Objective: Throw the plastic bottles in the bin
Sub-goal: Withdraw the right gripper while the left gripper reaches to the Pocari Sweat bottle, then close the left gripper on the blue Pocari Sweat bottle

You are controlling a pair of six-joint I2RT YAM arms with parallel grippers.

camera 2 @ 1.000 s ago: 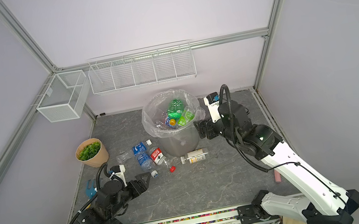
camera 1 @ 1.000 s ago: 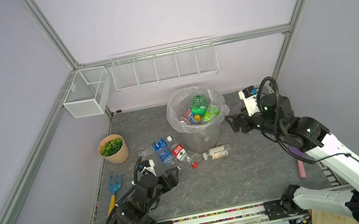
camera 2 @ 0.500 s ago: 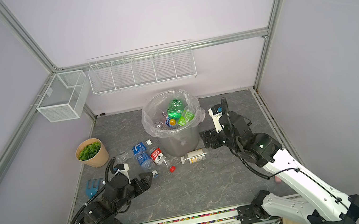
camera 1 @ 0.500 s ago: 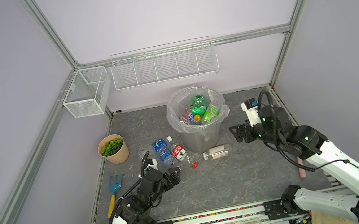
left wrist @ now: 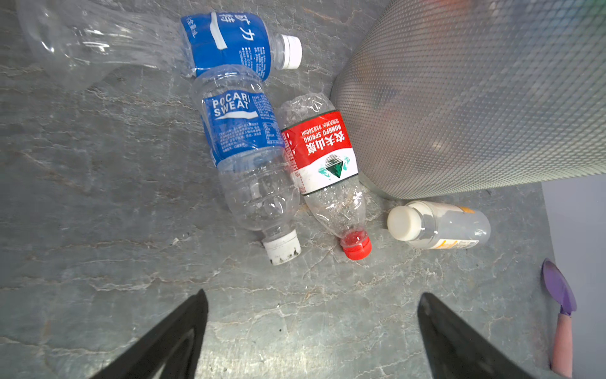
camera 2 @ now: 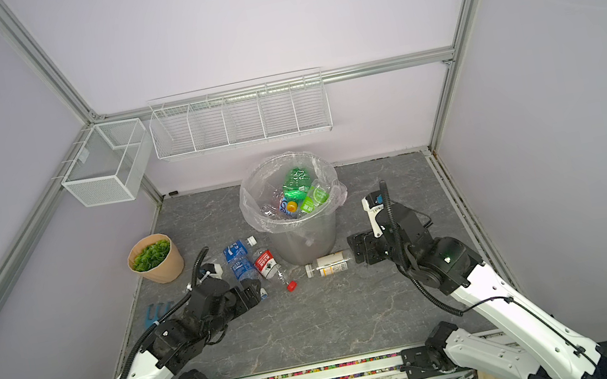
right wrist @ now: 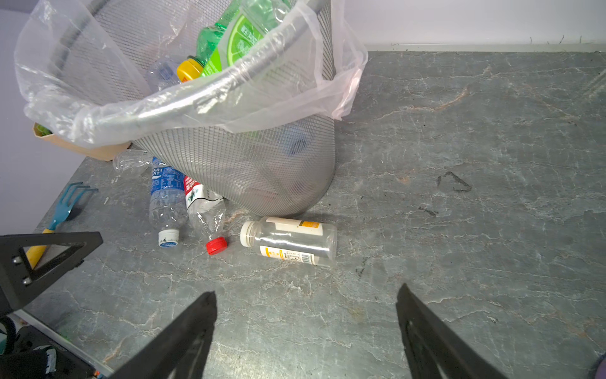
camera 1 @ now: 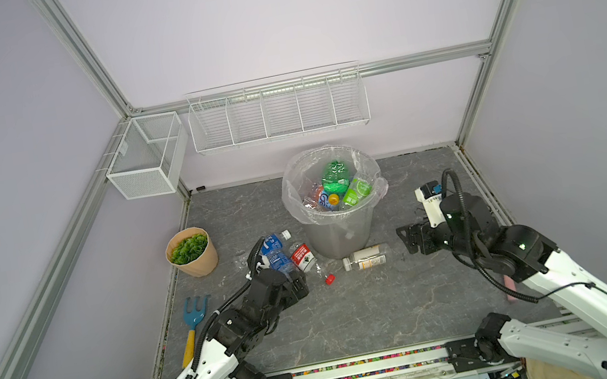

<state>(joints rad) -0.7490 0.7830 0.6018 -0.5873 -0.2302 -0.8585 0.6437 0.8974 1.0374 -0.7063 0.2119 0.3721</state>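
Observation:
The bin (camera 1: 339,235), grey mesh lined with a clear bag, holds several plastic bottles (camera 1: 339,188). On the floor at its left foot lie two blue-labelled bottles (left wrist: 241,144) (left wrist: 226,42) and a red-labelled, red-capped bottle (left wrist: 321,154). A white-capped bottle with an orange label (right wrist: 292,241) lies in front of the bin. My left gripper (left wrist: 311,295) is open, low over the floor just short of the caps of the blue and red bottles. My right gripper (right wrist: 306,293) is open too, right of the white-capped bottle and empty.
A tan pot of green leaves (camera 1: 191,252) stands at the left, and a blue hand rake with a yellow handle (camera 1: 195,315) lies near the left edge. White wire baskets (camera 1: 277,110) hang on the back wall. A purple and pink spoon (left wrist: 562,315) lies by the right wall.
The left gripper has pushed forward toward the blue and red bottles. The right gripper has dropped from beside the bin's rim and drawn back, still well above the floor, right of the white-capped bottle.

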